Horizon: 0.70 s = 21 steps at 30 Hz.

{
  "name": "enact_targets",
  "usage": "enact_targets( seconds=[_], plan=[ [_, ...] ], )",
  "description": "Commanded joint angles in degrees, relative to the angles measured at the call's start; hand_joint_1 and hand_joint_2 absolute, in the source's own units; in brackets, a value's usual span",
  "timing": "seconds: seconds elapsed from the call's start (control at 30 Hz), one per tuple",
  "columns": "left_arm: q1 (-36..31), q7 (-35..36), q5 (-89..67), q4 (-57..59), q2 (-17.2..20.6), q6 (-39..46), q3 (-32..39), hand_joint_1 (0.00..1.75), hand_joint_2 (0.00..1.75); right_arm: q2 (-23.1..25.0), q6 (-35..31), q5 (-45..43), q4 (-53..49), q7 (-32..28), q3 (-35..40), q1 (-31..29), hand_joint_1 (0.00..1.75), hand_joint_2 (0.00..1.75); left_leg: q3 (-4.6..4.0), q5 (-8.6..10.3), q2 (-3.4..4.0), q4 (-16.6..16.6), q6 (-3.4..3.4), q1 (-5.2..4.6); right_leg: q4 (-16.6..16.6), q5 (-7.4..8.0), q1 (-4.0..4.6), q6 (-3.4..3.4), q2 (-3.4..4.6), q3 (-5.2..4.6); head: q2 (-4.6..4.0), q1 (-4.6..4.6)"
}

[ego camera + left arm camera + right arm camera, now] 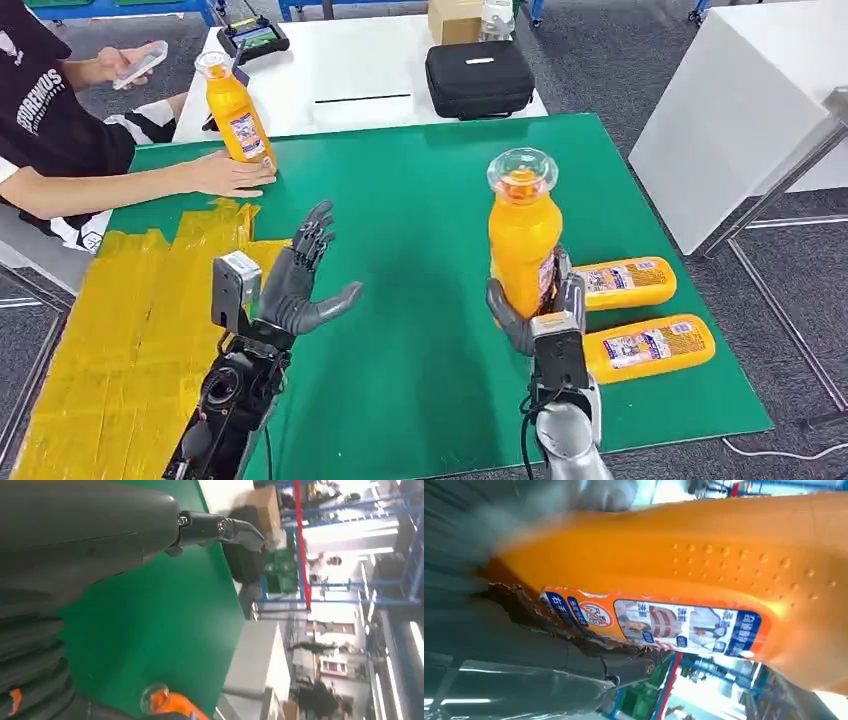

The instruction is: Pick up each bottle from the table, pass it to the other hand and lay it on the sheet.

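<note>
My right hand (540,305) grips an orange detergent bottle (523,240) upright above the green mat (420,200); its clear cap points up. Up close in the right wrist view, the bottle (704,580) lies against my fingers (574,660). My left hand (300,280) hovers open over the mat, palm turned toward the bottle, a short gap between them. Its thumb (220,527) sticks out over the mat, with the bottle's cap (155,697) low in the left wrist view. Two more orange bottles (625,283) (650,348) lie flat on the mat beside my right hand. The yellow sheet (130,340) covers the mat's left side.
A person at the far left steadies another upright orange bottle (235,110) with a hand (230,175) at the mat's back left corner. A black case (478,78) and a cardboard box (455,20) sit on the white table behind. A white cabinet (740,110) stands at right.
</note>
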Motion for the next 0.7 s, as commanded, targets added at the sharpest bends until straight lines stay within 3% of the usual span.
enact_targets(
  seconds=[0.03,0.7],
  plan=[
    [-3.4,0.5,0.4,1.2,1.6,-0.7,-6.4,0.0,1.75,0.2,3.7,5.8,15.0,3.6,7.0,-8.4,1.75,1.75,0.29,-0.13,0.13,0.0,-0.05,0.04,0.0,-0.08,0.05,-0.04,0.11,0.27,0.0,0.0],
    [-4.9,1.7,4.7,1.2,2.1,-2.9,-9.8,0.0,1.75,3.0,4.7,21.3,29.0,6.7,20.3,-13.6,1.75,1.75,0.38,-0.18,0.09,0.0,-0.08,0.07,0.0,-0.17,0.05,-0.06,0.06,0.35,0.0,0.0]
  ],
)
